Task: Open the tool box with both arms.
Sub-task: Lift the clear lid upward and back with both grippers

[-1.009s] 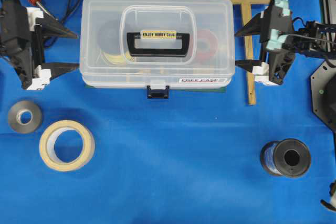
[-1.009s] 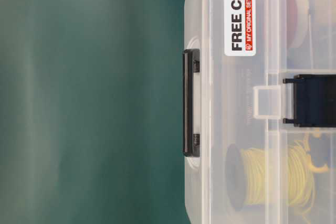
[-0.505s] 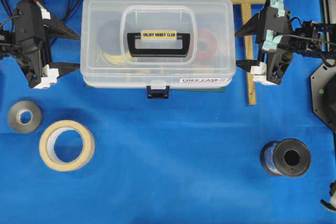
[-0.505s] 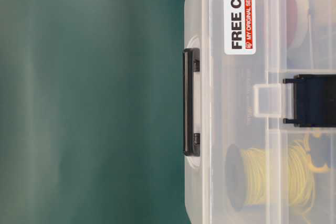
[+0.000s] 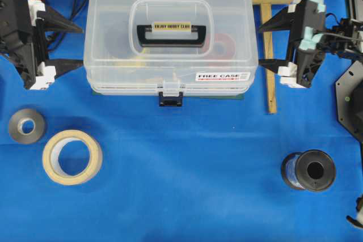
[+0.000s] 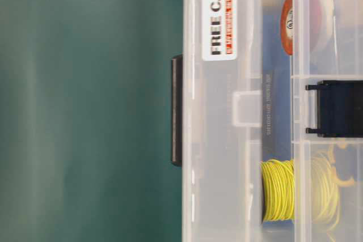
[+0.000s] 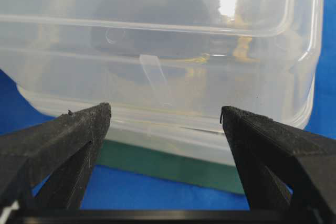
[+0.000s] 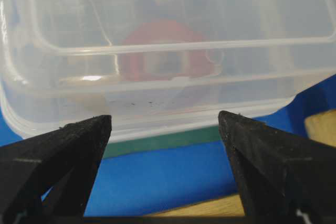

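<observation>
Two wide-open grippers, left (image 5: 72,45) and right (image 5: 266,45), flanking the clear tool box (image 5: 170,43) mid-cloth, lid (image 6: 218,140) lifting off its black latch (image 5: 171,100): best raised evenly, both ends together.

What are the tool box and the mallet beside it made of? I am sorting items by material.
The tool box: apparently clear, glossy plastic, since its contents show through and it catches glare. Its handle looks like black plastic. The mallet: seemingly bare, matte wood, pale tan.
</observation>
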